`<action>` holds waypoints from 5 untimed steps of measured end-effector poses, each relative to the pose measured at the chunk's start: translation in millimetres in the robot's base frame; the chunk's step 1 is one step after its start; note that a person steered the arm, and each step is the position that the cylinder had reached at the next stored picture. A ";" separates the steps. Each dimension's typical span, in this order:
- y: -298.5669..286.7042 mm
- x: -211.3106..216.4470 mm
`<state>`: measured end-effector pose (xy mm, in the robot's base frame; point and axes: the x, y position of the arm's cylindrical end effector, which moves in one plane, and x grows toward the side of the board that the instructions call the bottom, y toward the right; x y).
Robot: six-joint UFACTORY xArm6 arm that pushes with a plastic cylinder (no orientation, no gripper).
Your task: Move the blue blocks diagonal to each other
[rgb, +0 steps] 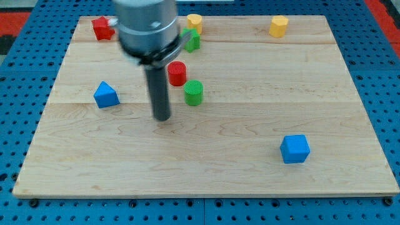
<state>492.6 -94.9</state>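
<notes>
A blue triangular block (105,95) lies at the board's left. A blue cube (294,149) lies at the lower right. My tip (162,117) moves over the board between them, to the right of the blue triangular block and just left of and below a green cylinder (194,92). It touches no block. The arm's grey body hides part of the board's top edge.
A red cylinder (177,73) stands just above the green cylinder. A green block (192,40) and a yellow block (195,22) sit at the top centre. A red block (102,28) is at the top left, a yellow block (279,26) at the top right. The wooden board (250,112) ends on a blue pegboard.
</notes>
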 end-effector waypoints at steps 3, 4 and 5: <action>-139.2 -58.0; -51.2 -52.9; 15.2 -52.7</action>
<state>439.9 -79.7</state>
